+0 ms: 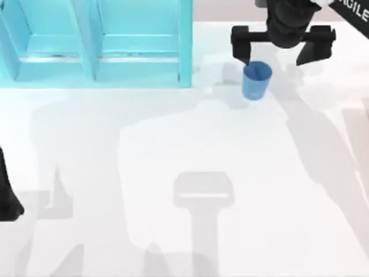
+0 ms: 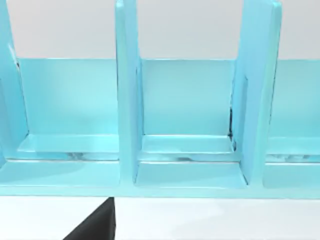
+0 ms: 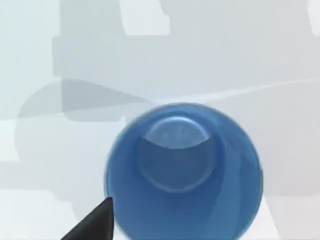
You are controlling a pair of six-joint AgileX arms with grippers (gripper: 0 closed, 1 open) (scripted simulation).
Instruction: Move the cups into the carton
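The plain solid blue tapered cup [image 1: 256,81] stands upright on the white worktop [image 1: 190,150], near the far edge and toward the right side, just beside the right end of the light blue carton with upright dividers [image 1: 98,43]. It is outside the carton, apart from its wall. The right hand [image 1: 275,53] of the AgileX pair hangs directly above the cup with its two black fingers spread wide, released and grasping nothing; one finger stands left of the cup's rim, the other well to its right. In the right wrist view the cup's open mouth [image 3: 182,170] faces the camera, with a dark fingertip [image 3: 92,225] at its rim's edge. The left arm [image 1: 8,199] is parked at the worktop's left edge; whether its hand is released or clenched I cannot tell. The left wrist view looks into the carton's compartments [image 2: 187,115].
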